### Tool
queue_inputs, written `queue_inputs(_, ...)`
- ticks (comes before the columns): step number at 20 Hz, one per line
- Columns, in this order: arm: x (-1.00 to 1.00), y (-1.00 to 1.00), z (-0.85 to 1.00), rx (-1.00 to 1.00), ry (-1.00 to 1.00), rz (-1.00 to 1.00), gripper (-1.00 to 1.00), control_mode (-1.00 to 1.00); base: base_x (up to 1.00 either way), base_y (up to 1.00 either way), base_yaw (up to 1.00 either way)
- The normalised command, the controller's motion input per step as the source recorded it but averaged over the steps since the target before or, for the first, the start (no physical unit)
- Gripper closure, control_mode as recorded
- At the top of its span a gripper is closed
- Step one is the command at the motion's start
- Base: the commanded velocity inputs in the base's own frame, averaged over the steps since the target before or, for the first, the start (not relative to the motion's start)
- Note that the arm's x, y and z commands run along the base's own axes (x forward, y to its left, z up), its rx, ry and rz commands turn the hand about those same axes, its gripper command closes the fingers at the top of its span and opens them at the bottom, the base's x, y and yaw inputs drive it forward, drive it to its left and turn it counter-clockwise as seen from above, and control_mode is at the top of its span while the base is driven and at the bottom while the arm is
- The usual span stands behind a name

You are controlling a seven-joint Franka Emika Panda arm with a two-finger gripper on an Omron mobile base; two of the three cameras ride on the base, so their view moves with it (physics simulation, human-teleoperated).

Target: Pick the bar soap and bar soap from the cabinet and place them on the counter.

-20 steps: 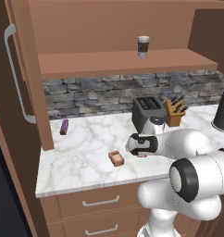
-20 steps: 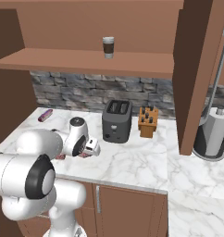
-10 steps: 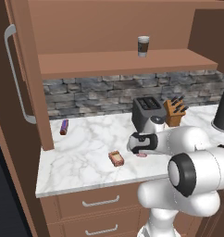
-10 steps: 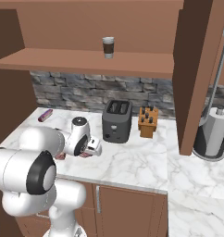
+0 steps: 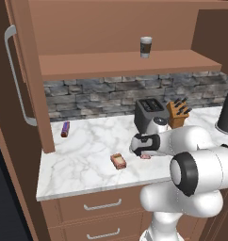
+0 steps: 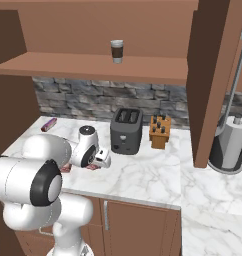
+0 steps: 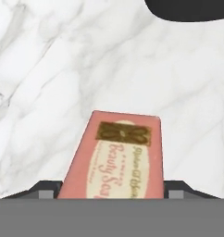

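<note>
Pink bar soap (image 7: 115, 157) lies flat on the marble desk (image 5: 83, 160), between the end effector (image 7: 115, 190) fingertips (image 7: 46, 187), which stand spread on either side of it; contact unclear. Second bar soap (image 5: 118, 161) sits on the desk just left, near the front edge. Cabinet (image 5: 116, 63) shelf carries a paper cup (image 5: 145, 47).

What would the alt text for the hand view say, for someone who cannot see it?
A pinkish bar soap with a printed oval label lies flat on the white marble counter, between the two dark fingertips of the gripper, which stand apart on either side of it. A dark rounded shape cuts the top edge.
</note>
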Motion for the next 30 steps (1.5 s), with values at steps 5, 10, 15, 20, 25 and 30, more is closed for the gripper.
queue_inputs(5, -0.01, 0.00, 0.00, 0.00, 0.00, 0.00, -1.00, -1.00, 0.00, 0.00, 0.00)
queue_inputs(10, -0.01, 0.00, 0.01, 0.00, 0.00, 0.00, -1.00, -1.00, 0.00, 0.00, 0.00)
queue_inputs(15, -0.21, -0.02, 0.46, 0.00, -0.09, 0.02, -1.00, -1.00, 0.00, 0.00, 0.00)
queue_inputs(20, -0.37, -0.01, 0.76, 0.00, -0.20, 0.05, -1.00, -1.00, 0.00, 0.00, 0.00)
queue_inputs(25, -0.30, -0.01, 0.87, 0.01, -0.14, 0.04, -1.00, -1.00, 0.00, 0.00, 0.00)
queue_inputs(30, -0.29, 0.00, 0.99, 0.03, -0.11, 0.03, -1.00, -1.00, 0.00, 0.00, 0.00)
